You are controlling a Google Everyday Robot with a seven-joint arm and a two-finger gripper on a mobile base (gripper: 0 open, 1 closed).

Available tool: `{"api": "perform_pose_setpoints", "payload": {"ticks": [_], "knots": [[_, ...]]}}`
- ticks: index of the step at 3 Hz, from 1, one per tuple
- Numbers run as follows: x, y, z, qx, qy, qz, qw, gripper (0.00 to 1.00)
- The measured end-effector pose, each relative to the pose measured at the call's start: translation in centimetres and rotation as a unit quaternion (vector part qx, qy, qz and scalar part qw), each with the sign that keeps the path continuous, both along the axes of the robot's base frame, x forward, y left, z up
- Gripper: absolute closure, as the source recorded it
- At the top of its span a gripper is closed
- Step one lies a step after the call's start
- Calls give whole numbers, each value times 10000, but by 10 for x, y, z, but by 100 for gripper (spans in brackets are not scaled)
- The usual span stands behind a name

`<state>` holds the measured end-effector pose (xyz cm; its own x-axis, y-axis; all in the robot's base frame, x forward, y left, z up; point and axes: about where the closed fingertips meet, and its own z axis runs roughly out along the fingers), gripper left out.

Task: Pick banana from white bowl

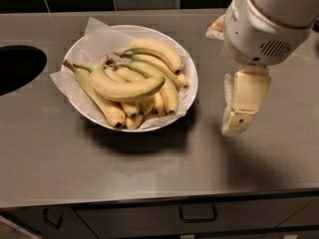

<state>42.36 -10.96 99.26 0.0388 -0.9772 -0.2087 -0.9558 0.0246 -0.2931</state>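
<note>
The robot's cream-coloured two-finger gripper (pixel 234 127) hangs tip-down over the bare grey metal countertop (pixel 149 168), to the right of the bowl and clear of it. It touches nothing and holds nothing. The pincer is wide apart. Above it sits the bulky white wrist housing (pixel 261 26), which hides part of the counter's far right. Keeping off to the side looks sensible: the arm is not blocking the fruit, and the pincer can come in from above instead of knocking the rim.

To the left stands the wide, shallow, round white bowl (pixel 194 86), lined with crinkled white paper (pixel 94 36) whose corners poke out past the rim. Inside it, the plump, curved yellow banana with a green-tinged stem (pixel 124 88) lies across the top of the pile, its stem toward the left and its dark tip toward the right. Being uppermost, it is the easiest to reach. The slimmer yellow bananas with brown tips (pixel 162 91) fan out beneath and behind it, joined at their stems, and would likely shift if it were dragged.

The pick has not begun. The next move is judged to be a sideways shift over the bowl, then a descent onto the banana's thick middle.

At the counter's far left is a dark round opening (pixel 17 66); below the front edge run drawer handles (pixel 198 217).
</note>
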Motion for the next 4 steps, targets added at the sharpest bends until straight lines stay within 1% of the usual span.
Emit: {"api": "perform_pose_setpoints", "payload": {"ticks": [1,2,3,4], "knots": [[2,47,10,61,-157,510,9986,0],[4,86,12,78,-222,954,9952,0],[12,109,-1,156,-84,1138,9934,0],[18,121,-13,190,71,1214,9924,13]]}}
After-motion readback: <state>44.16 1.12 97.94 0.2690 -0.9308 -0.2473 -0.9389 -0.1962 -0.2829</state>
